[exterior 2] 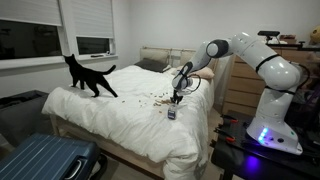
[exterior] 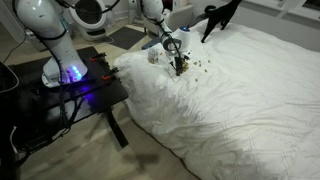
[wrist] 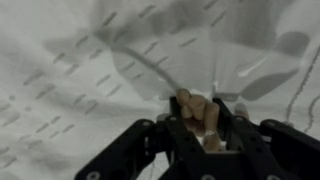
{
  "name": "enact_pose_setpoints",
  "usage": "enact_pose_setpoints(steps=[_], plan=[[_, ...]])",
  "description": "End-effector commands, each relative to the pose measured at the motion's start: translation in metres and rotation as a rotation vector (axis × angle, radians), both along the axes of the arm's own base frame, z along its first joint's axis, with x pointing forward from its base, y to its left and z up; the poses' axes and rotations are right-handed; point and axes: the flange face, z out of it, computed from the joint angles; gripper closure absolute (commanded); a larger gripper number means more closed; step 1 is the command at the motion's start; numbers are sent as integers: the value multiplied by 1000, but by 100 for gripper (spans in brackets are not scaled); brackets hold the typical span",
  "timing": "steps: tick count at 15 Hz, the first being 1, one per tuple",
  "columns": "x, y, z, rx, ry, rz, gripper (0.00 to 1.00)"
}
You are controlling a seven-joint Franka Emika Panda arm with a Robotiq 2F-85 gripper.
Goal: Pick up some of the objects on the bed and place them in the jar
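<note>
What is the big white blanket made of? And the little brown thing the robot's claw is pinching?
The duvet looks like soft, matte white cloth: it wrinkles and folds. The tan bits pinched in the gripper look dull and chunky, maybe wood or dry food, but the wrist view is too blurry to tell.
</note>
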Motion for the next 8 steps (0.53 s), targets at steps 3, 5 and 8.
enact_pose_setpoints(steps=[3, 5, 8], plan=[[-4, -8, 13, -4, 15, -35, 100], [-7, -8, 15, -7, 15, -36, 99], [-12, -9, 21, -12, 20, -39, 99]])
